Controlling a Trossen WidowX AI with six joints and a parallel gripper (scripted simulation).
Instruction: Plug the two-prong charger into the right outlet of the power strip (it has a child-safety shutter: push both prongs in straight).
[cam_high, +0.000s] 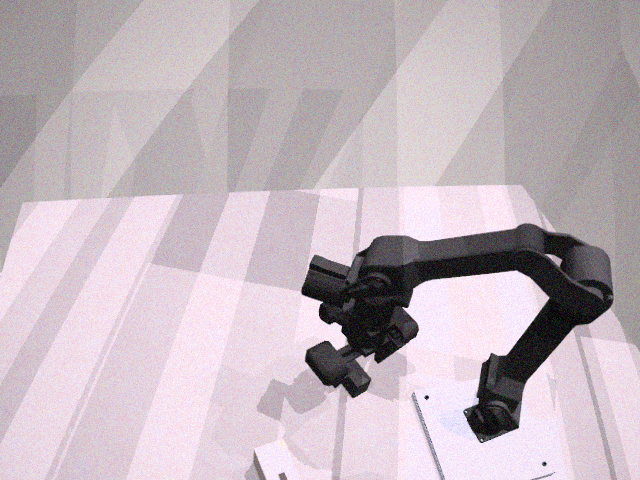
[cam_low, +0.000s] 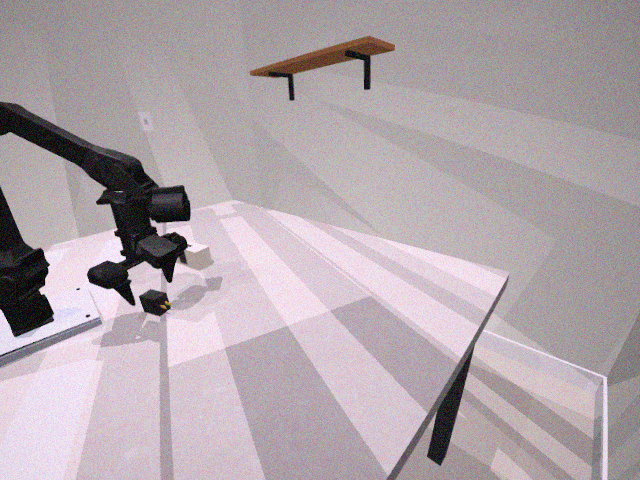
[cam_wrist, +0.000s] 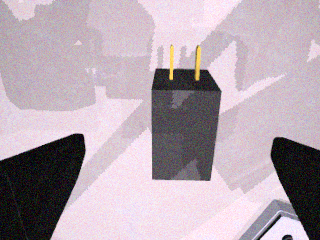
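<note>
Charger (cam_wrist: 185, 130), a small dark block with two yellow prongs (cam_wrist: 184, 63), lies on the pale striped tabletop (cam_low: 320, 330), untouched. From the wrist view it sits squarely between the two dark fingers, with clear space on either side, its prongs pointing away from the camera. The claw (cam_low: 146, 282) hangs just above it, fingertips aimed down, spread wide and holding nothing. From across the room, the black arm reaches out from its base plate (cam_low: 46, 322) at the near left edge of the tabletop, and the charger rests just under and a little in front of the fingertips. A white block, which I take to be the power strip (cam_low: 197, 254), sits a short way beyond the claw, partly hidden behind it; its outlets cannot be made out from here. As I judge it, the task is at its very start: the claw is lined up over the charger, but nothing has been gripped. Still to come are closing on the block, lifting it, carrying it to the right outlet, and pushing both prongs in straight.
</note>
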